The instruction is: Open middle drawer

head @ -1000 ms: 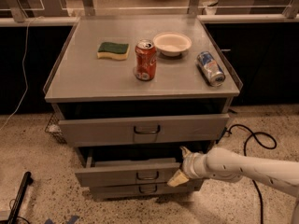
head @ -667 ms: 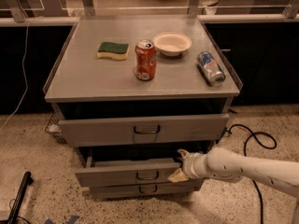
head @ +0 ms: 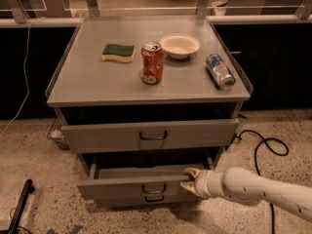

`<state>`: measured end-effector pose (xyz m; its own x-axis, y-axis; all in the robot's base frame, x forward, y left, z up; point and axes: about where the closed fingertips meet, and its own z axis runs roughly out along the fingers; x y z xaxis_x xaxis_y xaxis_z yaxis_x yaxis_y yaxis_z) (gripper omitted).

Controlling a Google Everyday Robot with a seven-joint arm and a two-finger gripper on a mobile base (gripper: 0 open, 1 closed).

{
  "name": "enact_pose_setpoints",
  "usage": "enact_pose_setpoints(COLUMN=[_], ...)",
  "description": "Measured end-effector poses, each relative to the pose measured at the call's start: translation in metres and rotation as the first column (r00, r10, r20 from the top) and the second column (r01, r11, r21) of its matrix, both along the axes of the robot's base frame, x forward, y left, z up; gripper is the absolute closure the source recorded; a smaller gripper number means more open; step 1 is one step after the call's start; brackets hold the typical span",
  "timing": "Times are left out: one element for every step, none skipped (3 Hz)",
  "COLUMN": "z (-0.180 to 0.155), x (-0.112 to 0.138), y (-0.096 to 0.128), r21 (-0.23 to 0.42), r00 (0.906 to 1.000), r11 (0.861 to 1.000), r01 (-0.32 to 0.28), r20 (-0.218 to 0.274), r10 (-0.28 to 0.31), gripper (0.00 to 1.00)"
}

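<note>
Gripper [head: 189,180] at the partly open middle drawer [head: 122,186]
It sits at the front panel's 3 o'clock end, jaws apart astride its top edge.

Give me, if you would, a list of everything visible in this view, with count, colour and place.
cabinet: one, grey, centre of view
sponge: one, green on yellow, cabinet top, back left
upright can: one, red, cabinet top, centre
bowl: one, white, cabinet top, behind and right of the upright can
lying can: one, blue and silver, on its side, cabinet top, right edge
top drawer: one, grey, partly open
middle drawer: one, grey, partly open, below the top drawer
bottom drawer: one, grey, lowest, mostly hidden
cable: one, black, floor, right of cabinet
arm: one, white, entering from lower right
gripper: one, cream, at the middle drawer's right front edge
</note>
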<state>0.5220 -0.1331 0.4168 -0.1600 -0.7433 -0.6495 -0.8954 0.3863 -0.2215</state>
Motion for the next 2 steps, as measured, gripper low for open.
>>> enact_pose_setpoints(z=[0.0062,0.0077], x=[-0.0059,-0.0059], y=[-0.0027,-0.0027], r21=[0.004,0.004], r00=[1.0000,1.0000], r11=[1.000,1.000], r01=[0.000,0.000], r20=[0.005,0.005], r10=[0.000,0.000], gripper=[0.99,1.00])
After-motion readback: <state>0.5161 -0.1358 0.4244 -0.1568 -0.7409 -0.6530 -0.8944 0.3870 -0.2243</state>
